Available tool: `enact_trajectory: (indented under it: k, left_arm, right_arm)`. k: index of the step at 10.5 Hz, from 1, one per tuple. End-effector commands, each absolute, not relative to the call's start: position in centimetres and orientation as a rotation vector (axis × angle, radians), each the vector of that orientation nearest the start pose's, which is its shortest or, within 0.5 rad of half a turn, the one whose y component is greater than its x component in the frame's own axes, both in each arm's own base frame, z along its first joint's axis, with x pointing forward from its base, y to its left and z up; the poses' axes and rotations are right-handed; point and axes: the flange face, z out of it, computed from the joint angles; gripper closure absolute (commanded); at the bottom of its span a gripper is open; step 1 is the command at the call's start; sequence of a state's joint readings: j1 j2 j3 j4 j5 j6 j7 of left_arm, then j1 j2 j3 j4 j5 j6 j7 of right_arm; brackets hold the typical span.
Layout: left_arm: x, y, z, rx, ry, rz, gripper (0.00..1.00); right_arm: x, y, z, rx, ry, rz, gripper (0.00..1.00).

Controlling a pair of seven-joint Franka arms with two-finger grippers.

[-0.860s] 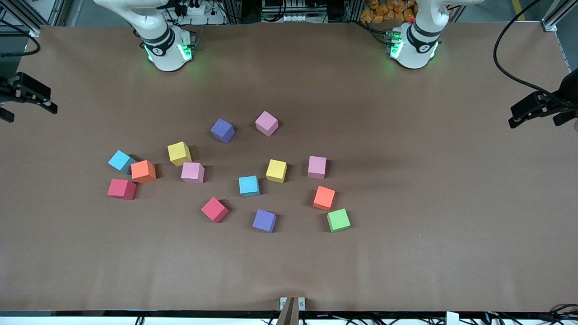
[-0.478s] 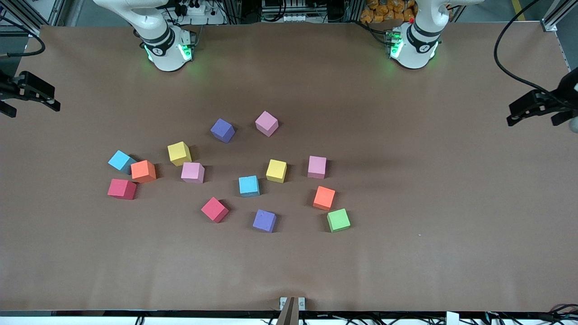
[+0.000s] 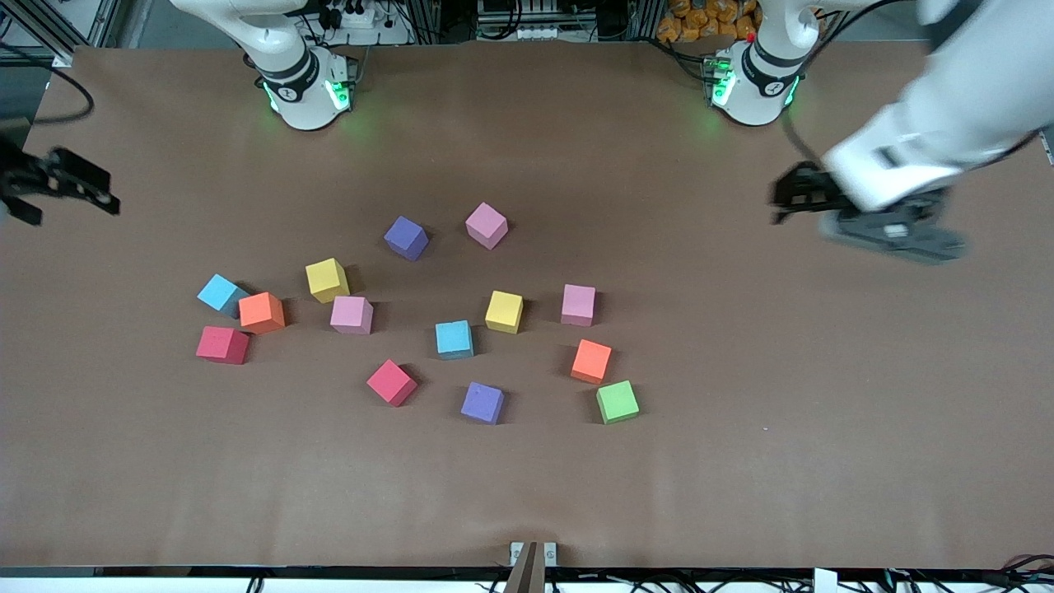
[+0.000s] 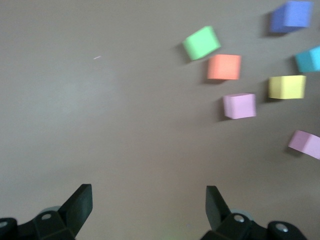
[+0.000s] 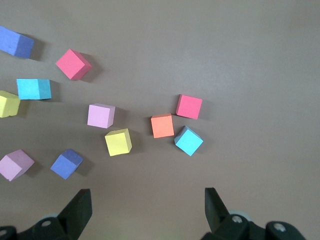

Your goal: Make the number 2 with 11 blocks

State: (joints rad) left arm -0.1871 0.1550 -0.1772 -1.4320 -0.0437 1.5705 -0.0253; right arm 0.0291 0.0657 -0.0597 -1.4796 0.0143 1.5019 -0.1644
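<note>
Several blocks lie scattered and apart on the brown table, and no number 2 shape shows. Among them are a green block, an orange one, a pink one, a red one and a light blue one. My left gripper hangs open and empty over bare table toward the left arm's end; its wrist view shows the green block and the gripper. My right gripper is open and empty at the right arm's end, and in its wrist view it looks toward the red block.
The brown table cover spreads wide around the cluster. A small metal bracket sits at the table edge nearest the front camera. Both arm bases stand at the edge farthest from it.
The left arm has swung in from the table's end toward the blocks. The right gripper has drifted slightly inward. No block has moved.
</note>
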Motion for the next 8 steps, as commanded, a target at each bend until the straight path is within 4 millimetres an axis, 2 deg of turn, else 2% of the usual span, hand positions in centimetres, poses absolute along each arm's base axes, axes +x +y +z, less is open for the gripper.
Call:
enact_trajectory:
  k: [1, 3, 5, 6, 8]
  left_arm:
    - [55.8, -29.0, 56.1, -3.157, 0.742, 0.073, 0.00]
    - [55.6, -35.5, 51.6, -3.171, 0.878, 0.059, 0.00]
    - [52.8, -43.1, 46.9, -3.120, 1.049, 0.048, 0.00]
    - [51.8, -45.0, 44.9, -3.082, 1.053, 0.033, 0.00]
    - [48.2, -49.8, 42.3, -3.139, 0.958, -0.035, 0.00]
  right_arm:
    - [59.5, -1.6, 55.0, -3.136, -0.186, 0.135, 0.00]
    - [60.7, -0.8, 48.7, -3.138, -0.209, 0.136, 0.00]
    - [60.1, -0.2, 41.3, -3.142, -0.236, 0.088, 0.00]
    - [59.6, 1.2, 37.8, -3.142, -0.277, 0.093, 0.00]
    - [59.0, 2.1, 33.0, -3.144, -0.307, 0.115, 0.00]
